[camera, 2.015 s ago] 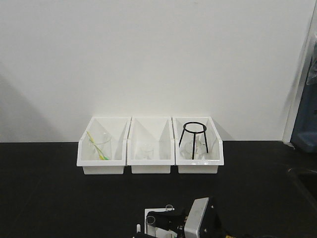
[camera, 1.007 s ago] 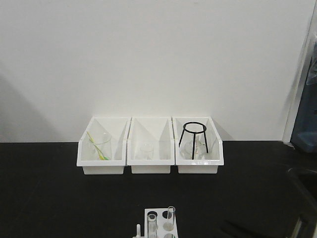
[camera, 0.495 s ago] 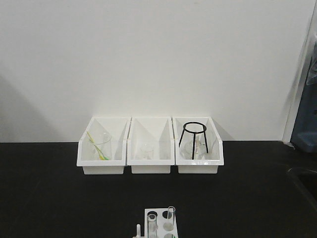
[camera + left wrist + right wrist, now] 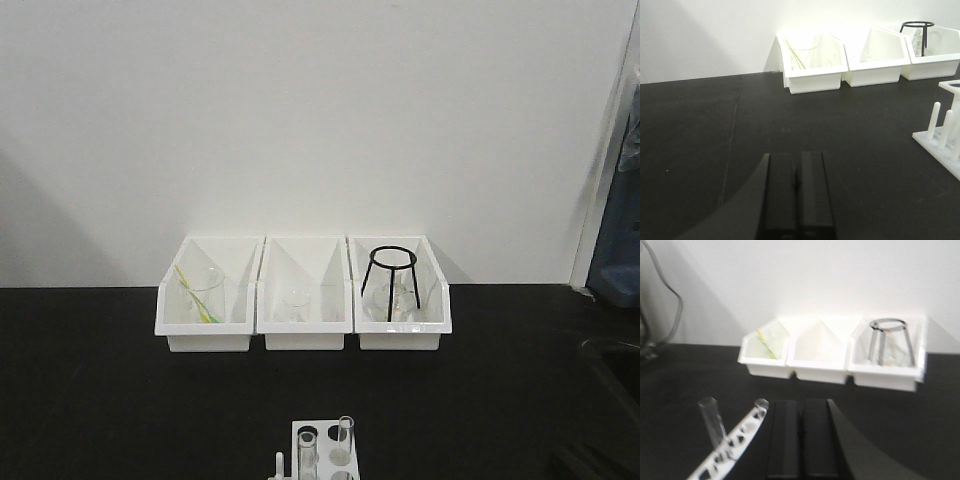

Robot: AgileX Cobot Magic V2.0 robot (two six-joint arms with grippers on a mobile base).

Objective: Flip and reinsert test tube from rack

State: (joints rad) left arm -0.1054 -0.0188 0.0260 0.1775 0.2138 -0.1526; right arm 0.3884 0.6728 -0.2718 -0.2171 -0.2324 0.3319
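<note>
Black bench [image 4: 120, 380] w/ three white bins [image 4: 303, 292] at far wall. Rack [image 4: 322, 452] near edge holds two upright tubes [image 4: 343, 440]. Left gripper [image 4: 798, 192] & right gripper [image 4: 801, 435] pressed together, holding nothing.

Front view: even, bright light on the wall [image 4: 320, 110]; soft shadow at far left. Left wrist view: glare washes out the bins [image 4: 865, 50] at upper right. Right wrist view: blurred throughout, possibly from motion; the tube [image 4: 712, 422] at lower left is soft-edged.
</note>
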